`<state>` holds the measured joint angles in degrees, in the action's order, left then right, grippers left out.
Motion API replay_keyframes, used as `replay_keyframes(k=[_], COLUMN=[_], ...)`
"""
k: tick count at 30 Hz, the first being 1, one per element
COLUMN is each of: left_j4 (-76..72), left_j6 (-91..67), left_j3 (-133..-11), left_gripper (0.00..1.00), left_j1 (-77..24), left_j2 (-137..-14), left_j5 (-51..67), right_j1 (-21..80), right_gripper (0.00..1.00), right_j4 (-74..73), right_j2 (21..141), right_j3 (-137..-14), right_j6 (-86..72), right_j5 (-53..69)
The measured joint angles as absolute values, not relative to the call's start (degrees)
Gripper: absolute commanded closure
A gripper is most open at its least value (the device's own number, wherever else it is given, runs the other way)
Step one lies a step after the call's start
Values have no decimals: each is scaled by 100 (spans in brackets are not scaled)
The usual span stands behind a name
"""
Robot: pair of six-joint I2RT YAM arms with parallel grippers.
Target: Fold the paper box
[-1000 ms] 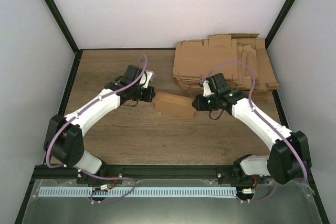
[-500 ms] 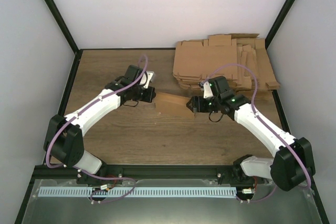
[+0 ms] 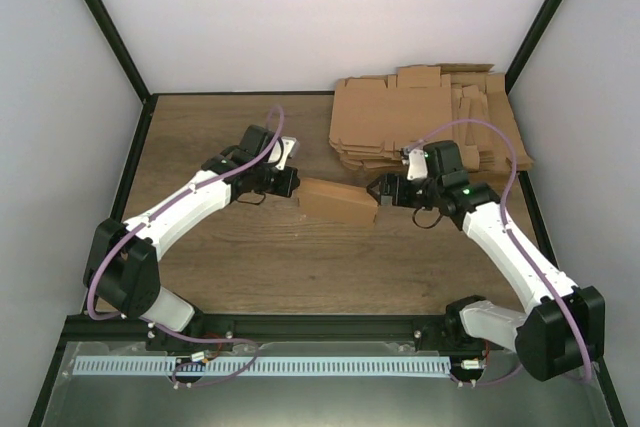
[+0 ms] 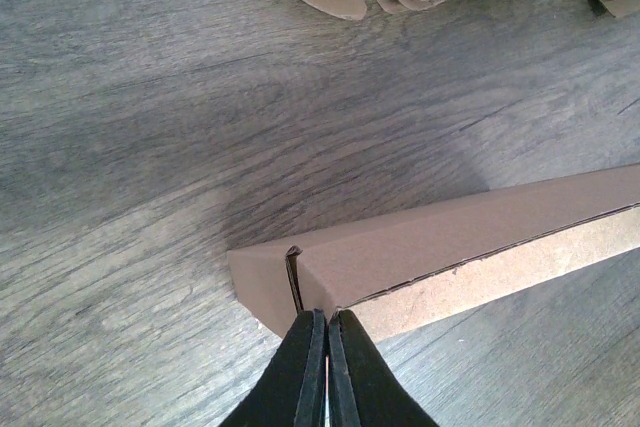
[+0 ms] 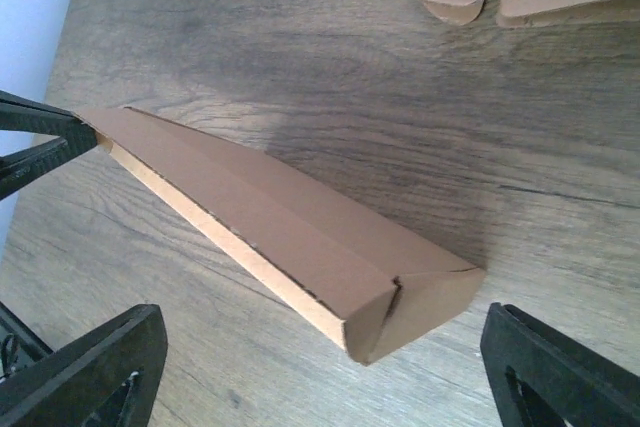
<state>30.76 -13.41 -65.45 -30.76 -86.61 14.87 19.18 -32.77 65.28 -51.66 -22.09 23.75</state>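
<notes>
- Paper box (image 3: 338, 201): mid-table, held in the air lengthwise left to right btw my two pincers. It's folded over into a long box shape, about equally tall at both ends. The right end flap shows a slanted seam (not tucked flush, as far as I can tell).
- Left pincer (image 4: 327, 332): clamped tight on the left corner of the box, fingers together w/ only the cardboard edge btw them. That's my anchor.
- Right pincer (image 3: 381, 190): spread wide, holding nothing, just off the box's right end. The end sits in front of the gap btw the fingers, and I see no contact.
- Step in hand, my guess: take hold of or press the right end to finish the fold.
- To do it well: the left holds firm w/o tugging, so the box doesn't swing in the air. The right comes in low and square to the end, catching the flap, not the whole wall. Close slowly so the crease follows its scored line.
- Pile of blanks (image 3: 430, 117): back right, close behind the box; the right arm should stay off it.
</notes>
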Motion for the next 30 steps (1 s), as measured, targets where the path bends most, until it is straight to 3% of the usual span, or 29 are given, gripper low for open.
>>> replay_keyframes(k=[7, 15, 26, 30], left_j4=[3076, 3076, 3076, 3076], left_j6=[-1341, -1341, -1341, -1339], left_j3=[-6545, -6545, -6545, -6545], left_gripper=[96, 96, 96, 96], left_j1=[-3076, -3076, -3076, -3079], left_j2=[-8661, -8663, -8661, -8661], left_j5=[1487, 1487, 1487, 1487], right_j1=[1651, 1647, 1647, 1647], right_gripper=[36, 45, 45, 37], right_j4=[-3450, -3459, -3177, -3155], right_j2=[6536, 6602, 6608, 6648], right_j3=[-5256, -5408, -5360, -5345], right_j6=[-2029, -2204, -3100, -3334], right_j5=[2447, 2626, 2711, 2716])
